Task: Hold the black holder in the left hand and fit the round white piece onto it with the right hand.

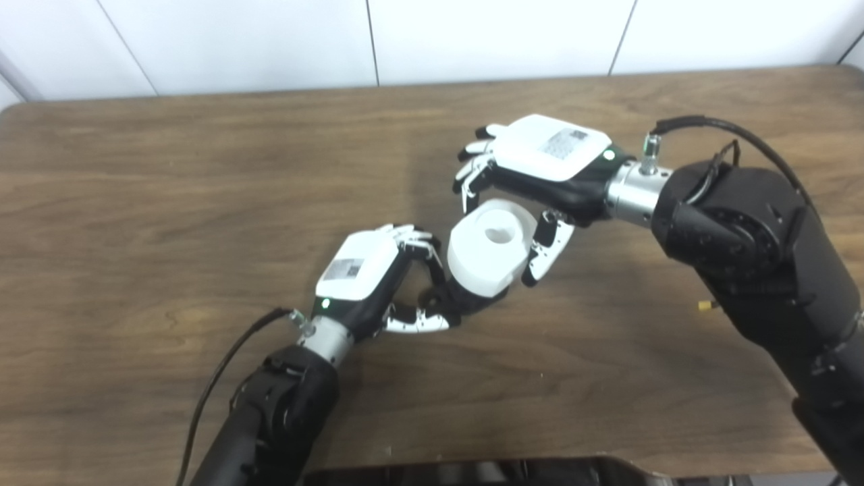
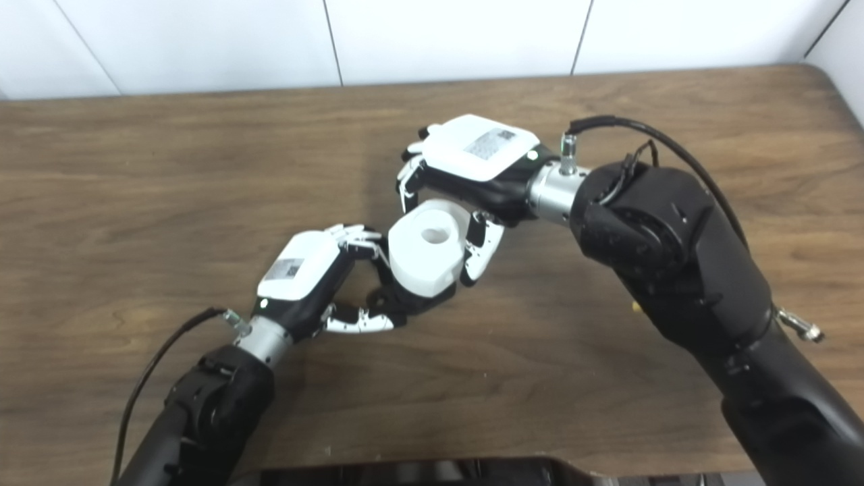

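The round white piece (image 1: 487, 246), a thick ring with a hole in its top, sits on the black holder (image 1: 466, 300), of which only a dark bit shows under and left of the ring. My left hand (image 1: 378, 277) is shut on the holder at mid-table, fingers curled around its base. My right hand (image 1: 533, 169) reaches in from the right, with its fingers over the ring's far side and its thumb against the ring's right side. The same grasp shows in the right eye view, ring (image 2: 430, 253) between left hand (image 2: 314, 277) and right hand (image 2: 466, 165).
The wooden table (image 1: 169, 202) stretches wide to the left and behind the hands. A white panelled wall (image 1: 270, 40) runs along its far edge. Cables hang from both wrists. A dark shape (image 1: 472, 472) lies at the bottom edge.
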